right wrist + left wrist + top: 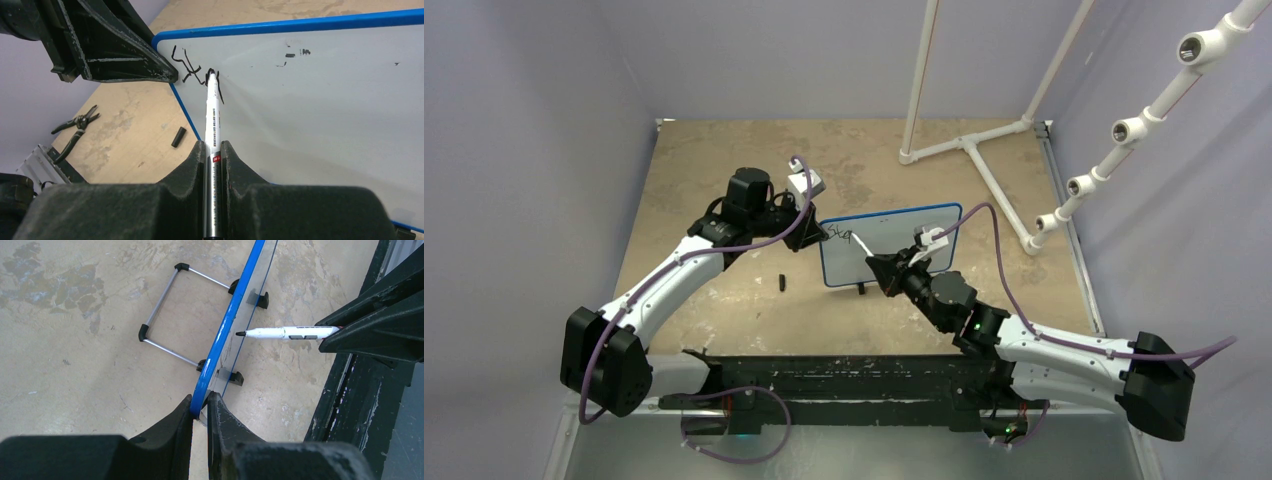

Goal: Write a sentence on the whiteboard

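The whiteboard [904, 232], white with a thin blue rim, stands upright mid-table on two small black feet. My left gripper [812, 232] is shut on its upper left edge; in the left wrist view my left gripper [200, 402] pinches the blue rim [220, 340]. My right gripper [876, 264] is shut on a white marker [212, 120] whose black tip touches the board [310, 110]. The sentence [192, 70] is a short black scribble near the board's top left corner, also in the top view [838, 236]. The marker also shows in the left wrist view [287, 332].
The marker's black cap [780, 282] lies on the table left of the board. Pliers [75, 127] lie near the table's front edge. A white pipe frame [974, 150] stands at the back right. The board's wire stand [170, 315] rests behind it.
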Controlling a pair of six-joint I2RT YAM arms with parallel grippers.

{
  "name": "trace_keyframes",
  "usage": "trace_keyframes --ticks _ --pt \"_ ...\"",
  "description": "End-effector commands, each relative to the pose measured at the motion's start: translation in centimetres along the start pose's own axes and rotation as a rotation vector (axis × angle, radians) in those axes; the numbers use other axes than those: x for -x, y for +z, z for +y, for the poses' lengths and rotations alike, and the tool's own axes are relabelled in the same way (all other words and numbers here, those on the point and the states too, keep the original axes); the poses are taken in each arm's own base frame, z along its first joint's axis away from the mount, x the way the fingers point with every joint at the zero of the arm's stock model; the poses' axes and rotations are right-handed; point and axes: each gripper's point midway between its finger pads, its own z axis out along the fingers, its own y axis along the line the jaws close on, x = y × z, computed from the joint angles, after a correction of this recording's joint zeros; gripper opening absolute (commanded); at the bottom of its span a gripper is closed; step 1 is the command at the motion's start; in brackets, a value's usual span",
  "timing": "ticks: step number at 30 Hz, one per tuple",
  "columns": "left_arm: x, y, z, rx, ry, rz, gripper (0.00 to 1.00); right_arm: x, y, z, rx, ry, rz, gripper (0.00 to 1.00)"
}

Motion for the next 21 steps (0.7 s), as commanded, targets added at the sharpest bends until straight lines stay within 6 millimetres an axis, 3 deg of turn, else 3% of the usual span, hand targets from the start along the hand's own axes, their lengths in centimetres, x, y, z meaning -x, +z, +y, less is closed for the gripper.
trace_keyframes --ticks 1,11,21 --pt "0.4 -0.5 0.4 0.03 0.052 -0.014 0.0 2.7 0.6 0.7 -0.006 0.012 -0.082 0.0" --pt "0.4 -0.5 0.4 0.027 0.052 -0.014 0.0 2.1 1.2 0.3 -0.034 0.007 -0.065 0.0" --pt "0.4 -0.5 0.4 0.029 0.052 -0.016 0.0 2.1 0.1 -1.2 -0.09 0.031 -0.073 0.0"
